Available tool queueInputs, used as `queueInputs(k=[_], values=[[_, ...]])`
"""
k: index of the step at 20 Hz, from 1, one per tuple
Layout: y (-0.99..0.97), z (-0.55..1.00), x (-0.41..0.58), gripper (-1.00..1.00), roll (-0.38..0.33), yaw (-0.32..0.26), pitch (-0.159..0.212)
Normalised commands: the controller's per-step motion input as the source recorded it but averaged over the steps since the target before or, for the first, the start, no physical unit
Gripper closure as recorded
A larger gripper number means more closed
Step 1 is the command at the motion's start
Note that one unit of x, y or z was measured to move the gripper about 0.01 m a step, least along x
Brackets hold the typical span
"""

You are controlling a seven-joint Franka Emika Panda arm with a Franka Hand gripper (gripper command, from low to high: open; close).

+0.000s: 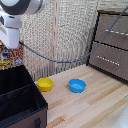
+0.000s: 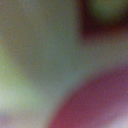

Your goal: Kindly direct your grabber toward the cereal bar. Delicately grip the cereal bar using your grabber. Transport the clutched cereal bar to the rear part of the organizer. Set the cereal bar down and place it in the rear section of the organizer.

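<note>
In the exterior view my grabber [image 1: 9, 47] hangs at the upper left, shut on the cereal bar [image 1: 13, 56]. The bar is a yellow-orange packet with red and brown print, held upright in the air below the white head. It hovers just above the far rim of the organizer [image 1: 26, 111], a large black fabric box at the lower left with a divider across its inside. The fingertips are hard to make out against the packet. The wrist view is a blur of grey, green and dark red and shows nothing I can name.
A yellow bowl [image 1: 45, 84] and a blue bowl [image 1: 77, 85] sit on the wooden table [image 1: 95, 107] to the exterior view's right of the organizer. A brown drawer cabinet [image 1: 111, 45] stands at the back right. A dark cable [image 1: 65, 61] sags from the arm toward it.
</note>
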Motion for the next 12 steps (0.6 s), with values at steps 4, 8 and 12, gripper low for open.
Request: queueInputs(k=[4, 8, 12], values=[[0.61, -0.18, 0.229, 1.0, 0.0, -0.113, 0.056], [0.55, -0.17, 0.026, 1.0, -0.027, -0.094, 0.096], [0.21, 0.06, 0.196, -1.0, -0.05, -0.03, 0.068]])
